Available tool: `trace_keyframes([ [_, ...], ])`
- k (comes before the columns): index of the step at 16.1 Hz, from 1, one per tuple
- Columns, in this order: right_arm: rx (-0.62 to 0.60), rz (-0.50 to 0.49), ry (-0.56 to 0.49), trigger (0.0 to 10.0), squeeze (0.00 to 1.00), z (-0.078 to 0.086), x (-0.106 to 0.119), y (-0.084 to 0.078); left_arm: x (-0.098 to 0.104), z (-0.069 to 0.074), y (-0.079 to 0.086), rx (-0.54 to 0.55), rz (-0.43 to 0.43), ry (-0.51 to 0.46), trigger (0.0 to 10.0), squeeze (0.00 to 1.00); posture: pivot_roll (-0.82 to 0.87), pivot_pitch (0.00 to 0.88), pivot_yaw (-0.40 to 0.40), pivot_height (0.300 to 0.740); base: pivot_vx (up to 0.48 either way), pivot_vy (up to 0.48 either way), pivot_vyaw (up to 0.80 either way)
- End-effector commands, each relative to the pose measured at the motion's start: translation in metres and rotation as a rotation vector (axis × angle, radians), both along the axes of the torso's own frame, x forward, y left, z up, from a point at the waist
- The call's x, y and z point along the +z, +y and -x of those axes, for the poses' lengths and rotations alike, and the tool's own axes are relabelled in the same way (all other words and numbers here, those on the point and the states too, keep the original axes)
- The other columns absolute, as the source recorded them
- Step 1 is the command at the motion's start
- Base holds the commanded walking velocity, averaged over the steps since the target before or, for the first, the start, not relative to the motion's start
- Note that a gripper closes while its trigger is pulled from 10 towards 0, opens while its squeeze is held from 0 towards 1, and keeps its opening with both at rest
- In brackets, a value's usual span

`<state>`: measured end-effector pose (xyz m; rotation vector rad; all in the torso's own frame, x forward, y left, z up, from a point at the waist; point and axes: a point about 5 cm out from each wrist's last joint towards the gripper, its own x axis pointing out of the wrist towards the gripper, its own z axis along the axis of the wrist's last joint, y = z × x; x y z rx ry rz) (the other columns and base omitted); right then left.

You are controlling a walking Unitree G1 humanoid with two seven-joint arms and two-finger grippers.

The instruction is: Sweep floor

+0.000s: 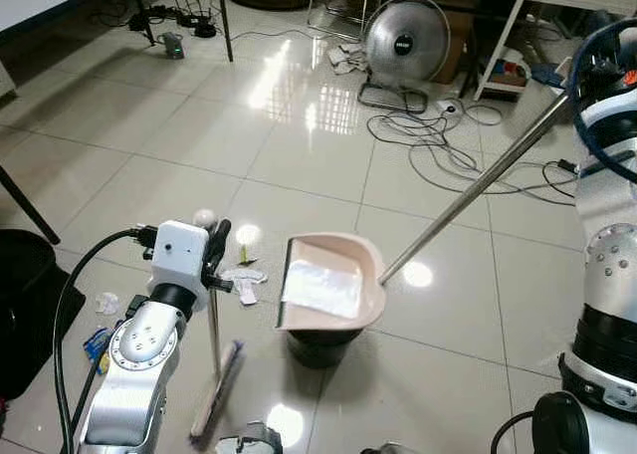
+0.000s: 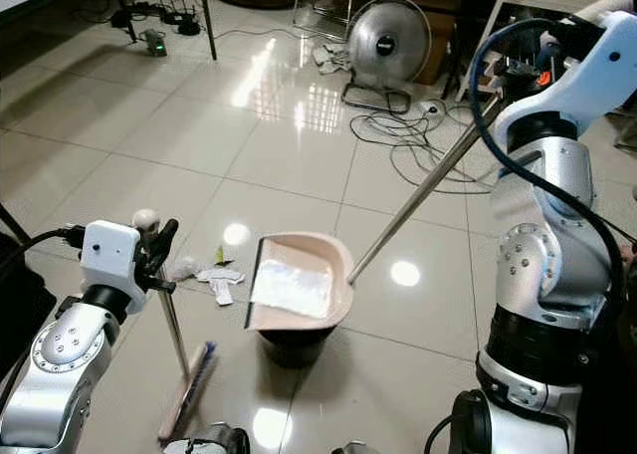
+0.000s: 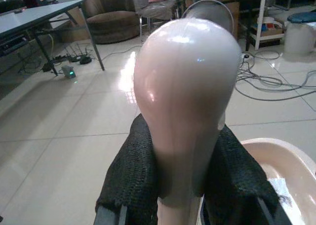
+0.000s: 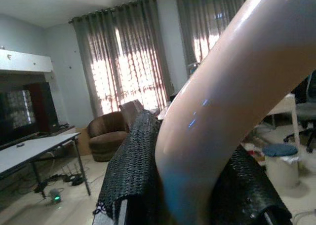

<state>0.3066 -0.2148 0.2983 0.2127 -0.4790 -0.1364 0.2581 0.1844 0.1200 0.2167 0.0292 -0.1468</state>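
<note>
Head stereo pair: looks forward and down from above at tiled floor (image 1: 149, 125); both eyes share dustpan (image 1: 328, 285), broom (image 1: 214, 374), fan (image 1: 406, 41), slightly offset. Left wrist view: close along left tool (image 3: 180, 185), broom knob fills the near field, floor, fan and dustpan rim beyond. Right wrist view: close along right tool (image 4: 192, 185), faces level toward curtains (image 4: 128, 57).

Upright broom (image 1: 213, 359) beside tilted beige dustpan (image 1: 330, 285) holding white paper, over black bin (image 1: 318, 347).
</note>
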Motion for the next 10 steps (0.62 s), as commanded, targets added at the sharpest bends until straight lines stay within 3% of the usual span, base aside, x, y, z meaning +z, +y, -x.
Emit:
trace_keyframes([
  [1, -0.007, 0.037, -0.045, 10.0, 0.00, 0.003, 0.004, 0.001, 0.008, 0.000, -0.003, -0.023, -0.009, -0.029, 10.0, 0.00, 0.14, 0.101, -0.023, 0.740, 0.000, 0.000, 0.00],
  [6, 0.060, 0.156, -0.104, 10.0, 0.00, -0.003, 0.006, 0.025, 0.008, -0.001, -0.005, -0.041, -0.012, -0.026, 10.0, 0.00, 0.14, 0.098, -0.017, 0.740, 0.000, 0.000, 0.00],
  [10, 0.162, 0.345, -0.196, 10.0, 0.00, -0.002, 0.009, 0.062, 0.008, 0.000, -0.005, -0.038, -0.012, -0.030, 10.0, 0.00, 0.14, 0.099, -0.022, 0.740, 0.000, 0.000, 0.00],
])
